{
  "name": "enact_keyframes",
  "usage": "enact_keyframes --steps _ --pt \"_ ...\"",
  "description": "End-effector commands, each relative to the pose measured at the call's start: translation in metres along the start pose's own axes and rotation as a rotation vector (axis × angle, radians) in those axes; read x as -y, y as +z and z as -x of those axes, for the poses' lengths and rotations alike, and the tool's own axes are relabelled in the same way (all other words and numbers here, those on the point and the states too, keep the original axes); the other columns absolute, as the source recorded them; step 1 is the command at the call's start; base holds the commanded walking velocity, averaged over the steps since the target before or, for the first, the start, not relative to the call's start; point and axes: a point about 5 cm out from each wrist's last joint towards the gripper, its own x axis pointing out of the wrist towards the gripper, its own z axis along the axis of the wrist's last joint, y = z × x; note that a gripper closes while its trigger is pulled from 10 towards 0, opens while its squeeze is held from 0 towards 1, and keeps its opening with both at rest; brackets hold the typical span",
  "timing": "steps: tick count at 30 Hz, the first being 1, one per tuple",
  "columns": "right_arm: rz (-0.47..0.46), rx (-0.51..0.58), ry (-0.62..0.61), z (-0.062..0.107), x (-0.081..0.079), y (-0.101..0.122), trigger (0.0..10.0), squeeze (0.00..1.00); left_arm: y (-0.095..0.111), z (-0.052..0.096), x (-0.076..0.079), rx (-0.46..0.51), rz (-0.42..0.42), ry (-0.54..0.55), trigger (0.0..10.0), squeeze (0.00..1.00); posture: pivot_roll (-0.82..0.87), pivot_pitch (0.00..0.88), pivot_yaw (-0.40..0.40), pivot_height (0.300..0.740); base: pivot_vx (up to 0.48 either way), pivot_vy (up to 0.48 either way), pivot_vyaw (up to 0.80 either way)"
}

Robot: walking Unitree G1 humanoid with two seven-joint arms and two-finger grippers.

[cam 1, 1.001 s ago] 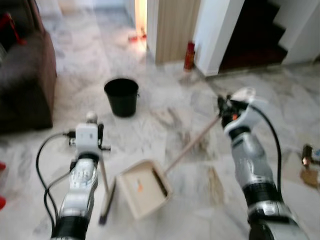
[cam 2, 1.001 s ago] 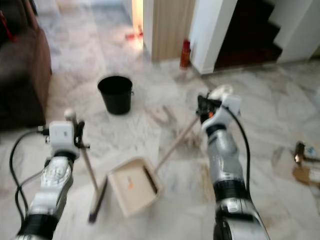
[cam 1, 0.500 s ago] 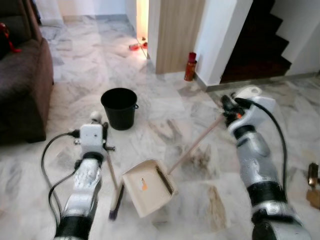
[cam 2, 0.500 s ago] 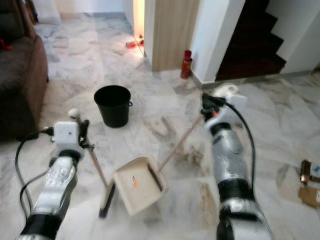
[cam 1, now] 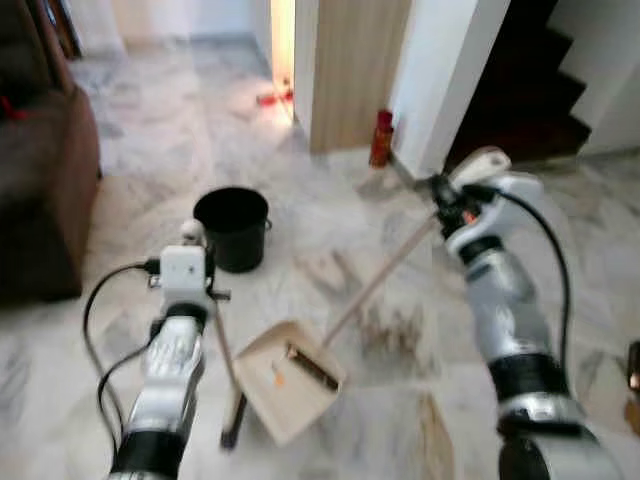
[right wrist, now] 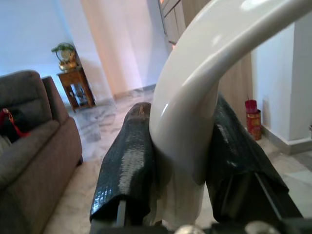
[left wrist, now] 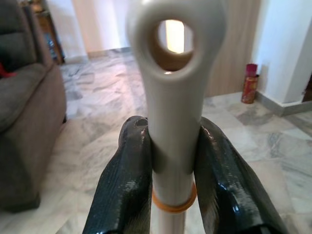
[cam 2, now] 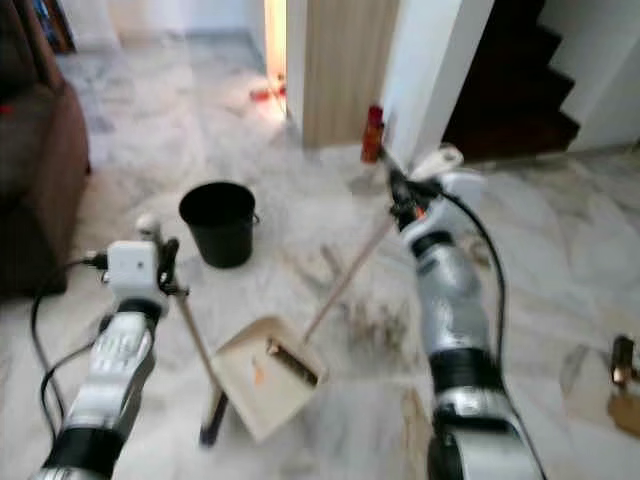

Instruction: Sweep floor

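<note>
The broom (left wrist: 171,122) was clamped near its handle top by the left pincer (left wrist: 170,195), its head resting on the marble floor (cam 1: 330,230) beside the dustpan (cam 1: 288,378). The dustpan's long handle was gripped by the right pincer (right wrist: 183,165). A black bucket (cam 1: 232,228) stood just beyond.

open marble floor (cam 1: 120,160) ahead | obstacles: black bucket (cam 1: 232,228), sofa (cam 1: 40,200) left, wall corner (cam 1: 440,80)
</note>
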Motion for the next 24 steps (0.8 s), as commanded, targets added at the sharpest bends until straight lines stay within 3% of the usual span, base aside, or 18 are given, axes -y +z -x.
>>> enact_keyframes --steps 1,17,24 --pt "-0.008 0.097 0.006 -0.004 0.001 0.022 10.0 0.00 0.014 -0.005 0.002 0.070 -0.010 -0.004 10.0 0.00 0.00 0.000 -0.029 0.740 0.375 0.000 0.00" --pt "-0.016 0.090 -0.009 -0.004 0.001 0.021 10.0 0.00 0.015 -0.006 0.001 0.069 -0.003 0.001 10.0 0.00 0.00 0.000 -0.027 0.740 0.353 0.000 0.00" --pt "-0.006 0.065 -0.081 -0.003 0.010 0.017 10.0 0.00 0.014 -0.006 0.000 0.062 0.003 0.009 10.0 0.00 0.00 0.000 -0.029 0.740 0.037 0.417 0.00"
